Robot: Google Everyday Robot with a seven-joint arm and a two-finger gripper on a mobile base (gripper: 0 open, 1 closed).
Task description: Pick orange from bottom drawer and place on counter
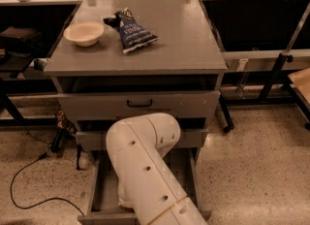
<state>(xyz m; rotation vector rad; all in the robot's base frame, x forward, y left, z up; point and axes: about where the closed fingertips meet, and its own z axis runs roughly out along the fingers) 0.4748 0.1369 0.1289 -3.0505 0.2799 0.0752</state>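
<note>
The bottom drawer [101, 190] is pulled open at the foot of the grey cabinet, and its grey floor shows on either side of my arm. My white arm [145, 170] reaches down into it. My gripper [125, 200] is low inside the drawer near its front left and is almost wholly hidden behind the arm. The orange is hidden from view. The counter [184, 35] is the flat grey cabinet top above.
A cream bowl [83, 33] and a dark blue chip bag [131, 31] lie on the counter's left half. The two upper drawers [139, 104] are shut or nearly shut. Dark side shelves flank the cabinet. A black cable [29, 180] lies on the floor to the left.
</note>
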